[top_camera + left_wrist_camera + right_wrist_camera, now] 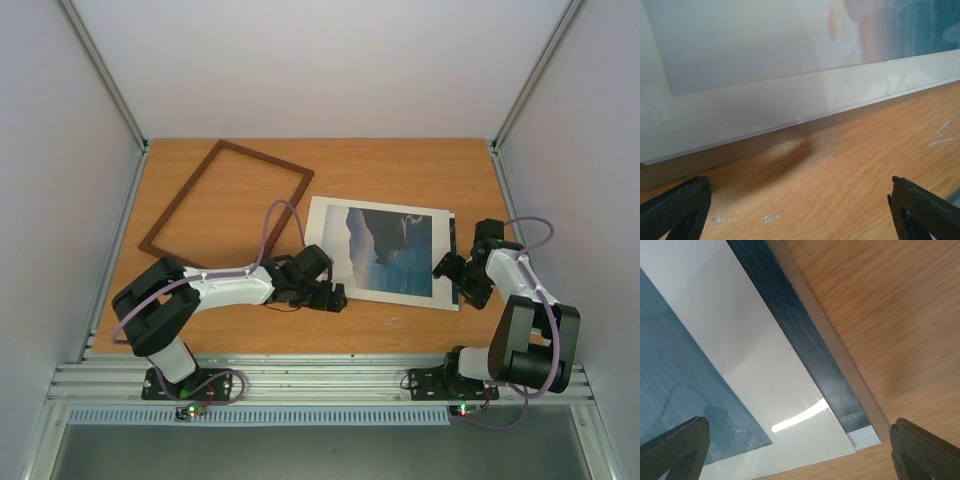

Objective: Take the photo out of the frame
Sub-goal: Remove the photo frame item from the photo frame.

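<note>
The frame (268,158), thin and reddish-brown, lies empty at the back left of the table. The photo (390,250), blue sea with dark cliffs, lies flat at centre right under a white mat board (325,240). In the right wrist view a blue strip of the photo (805,340) sticks out past the mat (740,340), over a brownish backing edge (840,355). My left gripper (335,297) is open, low by the stack's near left edge; its fingers (675,207) straddle bare wood. My right gripper (455,280) is open over the stack's near right corner, its fingers (927,450) apart.
A glossy clear sheet (800,415) seems to cover the mat and throws glare. White walls with metal rails (110,90) close in the table on three sides. Pale scuff marks (940,135) dot the wood near the left gripper.
</note>
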You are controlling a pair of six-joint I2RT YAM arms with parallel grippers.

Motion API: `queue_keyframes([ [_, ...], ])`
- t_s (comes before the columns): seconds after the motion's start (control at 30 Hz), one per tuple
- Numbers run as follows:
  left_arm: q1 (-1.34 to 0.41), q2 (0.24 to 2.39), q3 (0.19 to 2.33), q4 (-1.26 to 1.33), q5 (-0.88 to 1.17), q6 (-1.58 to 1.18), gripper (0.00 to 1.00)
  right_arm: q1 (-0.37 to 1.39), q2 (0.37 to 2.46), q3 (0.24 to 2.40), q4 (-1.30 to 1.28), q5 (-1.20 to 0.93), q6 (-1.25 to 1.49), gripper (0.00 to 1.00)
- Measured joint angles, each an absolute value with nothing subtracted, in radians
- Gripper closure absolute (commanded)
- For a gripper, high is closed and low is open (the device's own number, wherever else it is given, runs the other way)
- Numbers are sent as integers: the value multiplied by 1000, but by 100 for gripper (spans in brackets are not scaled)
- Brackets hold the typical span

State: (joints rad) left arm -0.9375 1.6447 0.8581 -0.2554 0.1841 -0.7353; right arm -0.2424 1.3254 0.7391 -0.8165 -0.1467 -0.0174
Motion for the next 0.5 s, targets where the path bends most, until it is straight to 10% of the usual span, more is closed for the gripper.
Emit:
queue_keyframes([
  [0.5, -845, 1673, 883, -242, 133, -728, 3, -207, 1406, 723, -763, -308, -50, 2],
])
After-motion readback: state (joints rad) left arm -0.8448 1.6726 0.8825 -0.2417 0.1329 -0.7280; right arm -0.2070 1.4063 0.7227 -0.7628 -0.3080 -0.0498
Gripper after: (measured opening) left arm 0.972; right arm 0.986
